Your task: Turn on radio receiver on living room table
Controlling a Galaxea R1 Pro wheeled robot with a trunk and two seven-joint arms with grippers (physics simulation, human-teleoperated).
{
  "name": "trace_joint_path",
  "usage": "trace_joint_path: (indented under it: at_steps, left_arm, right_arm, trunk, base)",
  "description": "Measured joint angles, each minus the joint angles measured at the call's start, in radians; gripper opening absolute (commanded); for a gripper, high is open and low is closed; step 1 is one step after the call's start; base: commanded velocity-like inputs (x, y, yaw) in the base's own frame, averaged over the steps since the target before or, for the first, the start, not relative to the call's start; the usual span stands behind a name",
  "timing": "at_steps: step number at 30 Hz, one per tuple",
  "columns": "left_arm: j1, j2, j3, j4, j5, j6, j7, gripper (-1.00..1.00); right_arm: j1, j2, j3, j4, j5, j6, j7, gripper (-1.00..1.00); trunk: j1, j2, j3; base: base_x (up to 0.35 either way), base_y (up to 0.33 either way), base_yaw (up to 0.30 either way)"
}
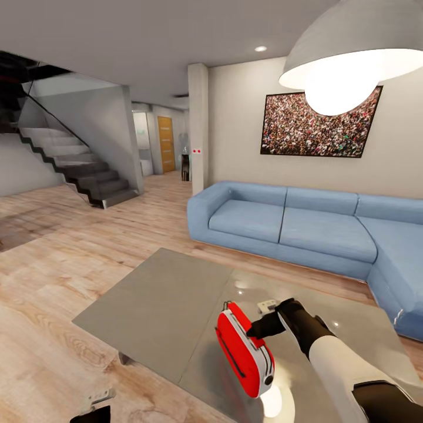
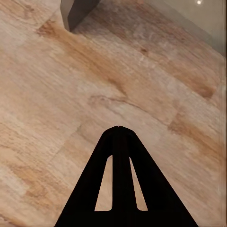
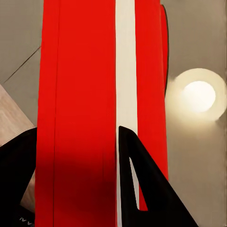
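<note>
The head camera looks forward and down from above the near edge of the desk (image 1: 164, 305), taking in the sofa (image 1: 294, 226) at 3 o'clock and the stairs (image 1: 76, 170) at 10 o'clock. The left wrist camera faces down at the plank floor (image 2: 94, 94) from close, catching a desk leg (image 2: 78, 12). The right wrist camera sits very near the radio receiver (image 3: 85, 113), over the glossy desk top; that radio and the lamp's reflection (image 3: 198, 94) also appear at 5 o'clock in the head view.

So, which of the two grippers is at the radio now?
The right gripper: its black fingers sit on either side of the red radio receiver above the grey table. The left gripper hangs over bare wood floor, its fingers pressed together.
</note>
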Motion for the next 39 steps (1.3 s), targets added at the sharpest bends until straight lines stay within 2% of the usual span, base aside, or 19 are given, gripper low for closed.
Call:
trace_joint_path:
  at_steps: [10,21,24,29,31,39]
  left_arm:
    - [0.013,0.007,0.001,0.000,0.002,0.000,-0.001,-1.00]
    - [0.014,0.000,0.004,0.000,0.010,0.006,-0.003,-1.00]
    - [0.014,0.000,0.005,0.000,0.011,0.006,-0.003,-1.00]
    - [0.014,-0.002,0.006,-0.001,0.012,0.006,-0.003,-1.00]
    - [0.014,-0.002,0.006,0.000,0.012,0.007,-0.003,-1.00]
    - [0.014,-0.002,0.006,-0.001,0.012,0.007,-0.003,-1.00]
  right_arm:
    - [0.000,-0.003,0.000,0.000,0.008,-0.049,-0.001,-1.00]
    - [0.000,-0.003,0.000,0.000,0.007,-0.051,0.000,-1.00]
    - [0.000,-0.003,0.000,0.000,0.007,-0.050,0.000,-1.00]
    - [0.001,-0.003,0.000,0.000,0.007,-0.047,0.001,-1.00]
    - [0.000,-0.003,0.000,0.000,-0.008,-0.044,0.001,-1.00]
    - [0.001,-0.003,0.002,0.000,-0.004,-0.039,0.003,-1.00]
  trunk:
    - [0.000,0.000,0.000]
    - [0.000,0.000,0.000]
    - [0.011,-0.021,-0.009]
    - [0.012,-0.021,-0.009]
    - [0.011,-0.021,-0.009]
    - [0.012,-0.021,-0.009]
  base:
    - [0.000,0.000,0.000]
    - [0.000,0.000,0.000]
    - [0.000,0.000,0.000]
    - [0.000,0.000,0.000]
    - [0.000,0.000,0.000]
    - [0.000,0.000,0.000]
